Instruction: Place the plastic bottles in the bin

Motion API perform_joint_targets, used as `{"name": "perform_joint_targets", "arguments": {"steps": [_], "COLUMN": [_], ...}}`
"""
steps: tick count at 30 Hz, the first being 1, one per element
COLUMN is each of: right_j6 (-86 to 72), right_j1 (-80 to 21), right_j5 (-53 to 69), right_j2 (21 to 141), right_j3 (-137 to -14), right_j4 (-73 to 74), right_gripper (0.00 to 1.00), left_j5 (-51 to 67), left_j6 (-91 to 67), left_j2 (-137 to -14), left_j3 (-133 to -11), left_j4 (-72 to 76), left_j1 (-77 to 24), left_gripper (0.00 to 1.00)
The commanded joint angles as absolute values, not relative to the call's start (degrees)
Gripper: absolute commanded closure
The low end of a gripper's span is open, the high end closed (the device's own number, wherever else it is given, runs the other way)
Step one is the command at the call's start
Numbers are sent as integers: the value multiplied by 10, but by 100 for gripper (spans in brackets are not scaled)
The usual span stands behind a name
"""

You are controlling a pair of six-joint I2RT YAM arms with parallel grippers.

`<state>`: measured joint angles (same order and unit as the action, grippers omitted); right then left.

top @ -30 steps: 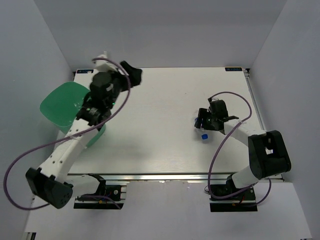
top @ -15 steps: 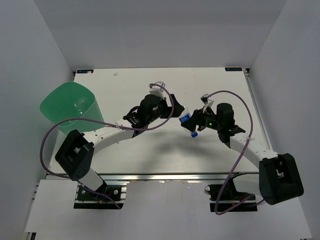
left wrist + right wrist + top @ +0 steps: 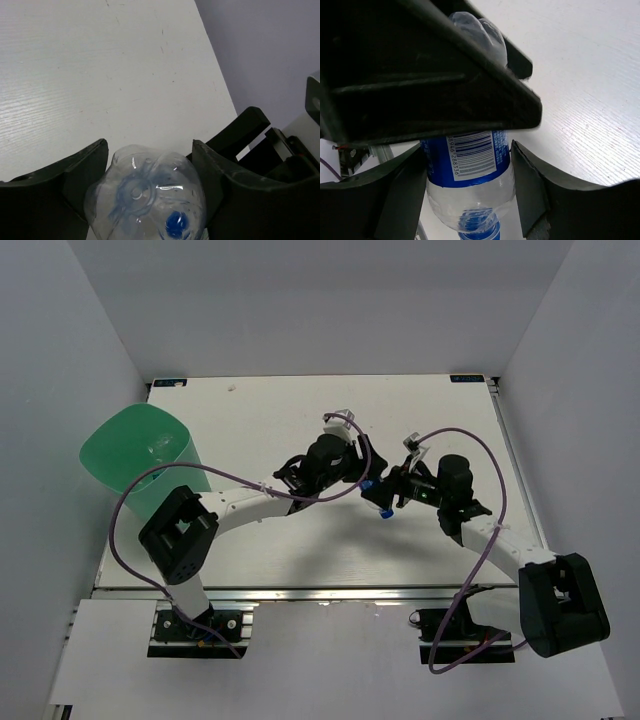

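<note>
**Plastic bottle, blue-labelled: mid-air handover at table centre**

1. Right gripper (image 3: 392, 496). Black, two-fingered, reaching in from the near right. Its fingers are narrow and clamped on a slim clear plastic bottle (image 3: 376, 493) with a blue label and blue cap. In the right wrist view the labelled body fills the gap between the two fingers.

2. Bottle, location. It is held off the white table (image 3: 260, 410) near its middle, between the two grippers. The cap end points down and toward the near edge, and the base end is turned toward the left arm.

3. Left gripper (image 3: 360, 478). Black, two-fingered. Its fingers are narrow, one on each side of the bottle's base end (image 3: 147, 200) and close against it. I cannot tell whether they press yet.

4. Large mint-green plastic bin (image 3: 115, 455) with tapering sides. It sits at the table's left edge, well apart from the bottle.

Change noted: a second ago the left gripper was up beside the bin and the right gripper was low over the bottle at the table's right. Half a second ago the two faced each other across a gap. That gap is now closed, with both grippers on one bottle.

Assessment: the bottle appears to be passing to the arm on the bin's side. The left grip should be firm before the right one lets go. The smooth, light bottle could slip if it is released early.
</note>
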<state>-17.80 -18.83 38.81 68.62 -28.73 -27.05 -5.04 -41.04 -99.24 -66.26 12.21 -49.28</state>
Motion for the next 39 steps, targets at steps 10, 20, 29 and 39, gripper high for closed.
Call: {"name": "perform_joint_targets", "arguments": {"steps": [10, 20, 29, 39], "right_j6": [-172, -155, -149, -128], "right_j1": [-193, -193, -193, -192], "right_j5": [399, 381, 340, 280], "right_j2": [670, 678, 698, 672], "right_j3": [-310, -321, -345, -361], "right_j4": [-269, -244, -205, -156], "right_gripper": [11, 11, 11, 11], "left_j5": [-140, -352, -507, -498], "left_j6": [-339, -256, -286, -310], "left_j2": [-951, -803, -756, -780], "left_j3": [-778, -935, -947, -986], "left_j4": [-14, -202, -344, -405], "left_j1": [-481, -239, 74, 104], "left_gripper": [72, 77, 72, 2]}}
